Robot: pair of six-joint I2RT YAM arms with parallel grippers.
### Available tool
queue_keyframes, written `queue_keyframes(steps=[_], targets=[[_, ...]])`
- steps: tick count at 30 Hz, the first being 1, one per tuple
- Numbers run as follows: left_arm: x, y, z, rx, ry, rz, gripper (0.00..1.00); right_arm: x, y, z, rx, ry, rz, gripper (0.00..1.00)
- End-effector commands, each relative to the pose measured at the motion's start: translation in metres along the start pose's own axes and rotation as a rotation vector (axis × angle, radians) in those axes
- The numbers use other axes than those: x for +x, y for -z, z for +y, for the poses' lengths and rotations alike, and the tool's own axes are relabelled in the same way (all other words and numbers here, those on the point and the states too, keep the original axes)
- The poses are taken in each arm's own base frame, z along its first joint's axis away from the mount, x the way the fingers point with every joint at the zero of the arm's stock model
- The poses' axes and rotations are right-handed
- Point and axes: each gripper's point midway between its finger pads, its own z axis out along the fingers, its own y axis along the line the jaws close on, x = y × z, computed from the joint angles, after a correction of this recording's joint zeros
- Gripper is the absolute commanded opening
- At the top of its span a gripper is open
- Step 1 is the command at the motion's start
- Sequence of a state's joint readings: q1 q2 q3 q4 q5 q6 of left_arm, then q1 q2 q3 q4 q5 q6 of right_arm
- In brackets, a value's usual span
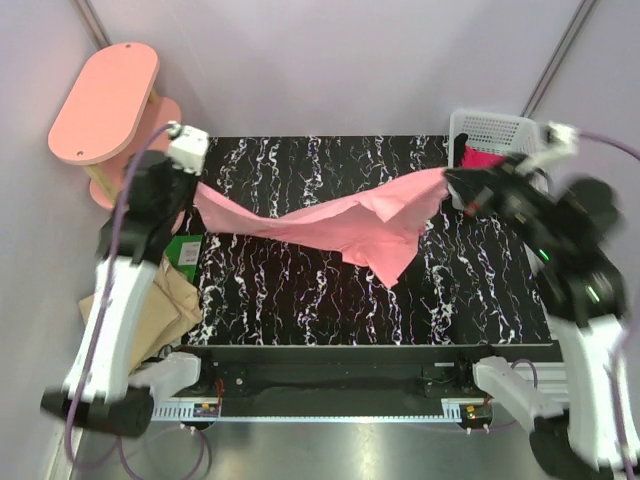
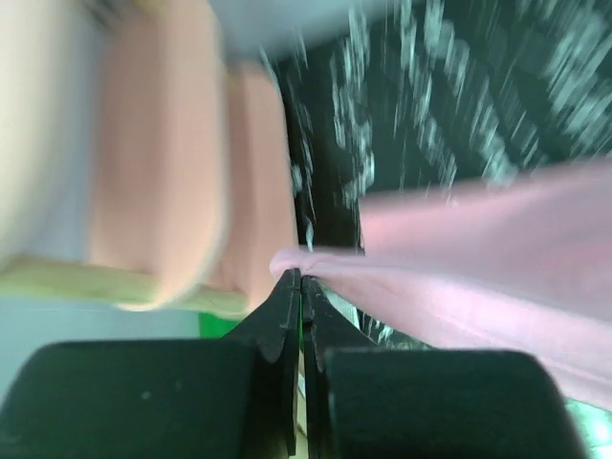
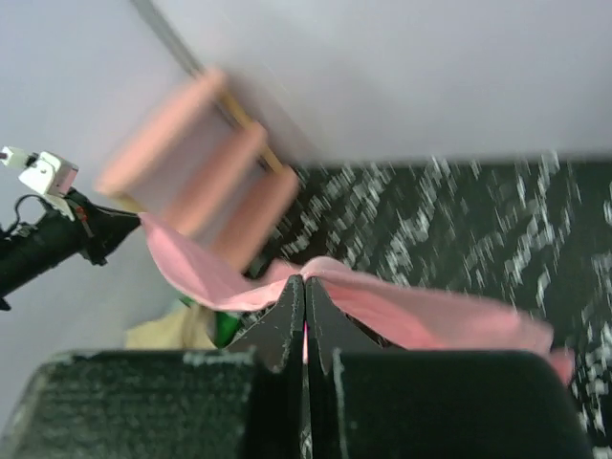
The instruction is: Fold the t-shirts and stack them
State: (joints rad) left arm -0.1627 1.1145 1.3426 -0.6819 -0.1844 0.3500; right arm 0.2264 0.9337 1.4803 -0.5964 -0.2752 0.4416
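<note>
The left fingers [image 2: 292,287] are pressed together. They pinch one end of the light pink t-shirt [image 1: 340,222]. Behind them and off to the left stands a pink shelf [image 1: 105,100]. Closer to the arm's base than these fingers, a tan paper bag [image 1: 160,300] lies beside the desk [image 1: 300,300].

The pink t-shirt hangs stretched from the left fingers across to the right fingers [image 3: 295,298], above the desk. It sags in the middle, and a flap hangs down nearer the right fingers.

The right fingers are pressed together too and pinch the other end. Just behind them sits a white basket [image 1: 497,128] with a magenta t-shirt [image 1: 482,159] inside.
</note>
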Motion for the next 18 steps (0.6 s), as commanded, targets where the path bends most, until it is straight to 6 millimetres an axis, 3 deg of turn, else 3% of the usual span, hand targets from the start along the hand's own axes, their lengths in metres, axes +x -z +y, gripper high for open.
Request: queue_keyframes(steps=[1,4,6,8,12,13,15,16,17,18], targets=[[-0.031,0.125,0.0,0.096,0.117,-0.241,0.0,-0.024,0.098,0.059,-0.171,0.076,-0.154,0.0],[-0.018,0.173,0.004,0.087,0.142,-0.294,0.0,-0.021,0.136,0.067,-0.16,0.081,-0.162,0.0],[-0.008,0.183,0.004,0.085,0.143,-0.281,0.0,-0.031,0.151,0.075,-0.163,0.09,-0.196,0.0],[-0.003,0.181,0.003,0.08,0.141,-0.265,0.0,-0.037,0.148,0.073,-0.137,0.081,-0.197,0.0],[0.009,0.14,-0.005,0.088,0.118,-0.168,0.0,-0.046,0.109,0.044,-0.008,0.044,-0.18,0.0],[0.005,0.13,-0.004,0.074,0.117,-0.171,0.0,-0.046,0.086,0.03,0.045,0.026,-0.153,0.0],[0.013,0.097,-0.009,0.072,0.086,-0.118,0.0,-0.05,0.062,0.008,0.138,0.016,-0.145,0.0],[0.015,0.084,-0.008,0.052,0.074,-0.099,0.0,-0.047,0.035,-0.006,0.181,0.008,-0.114,0.0],[0.007,0.07,-0.004,0.029,0.06,-0.122,0.0,-0.047,0.022,-0.015,0.211,0.013,-0.103,0.0],[0.018,0.041,-0.012,0.041,0.036,-0.048,0.0,-0.048,0.009,-0.027,0.256,0.016,-0.1,0.0]])
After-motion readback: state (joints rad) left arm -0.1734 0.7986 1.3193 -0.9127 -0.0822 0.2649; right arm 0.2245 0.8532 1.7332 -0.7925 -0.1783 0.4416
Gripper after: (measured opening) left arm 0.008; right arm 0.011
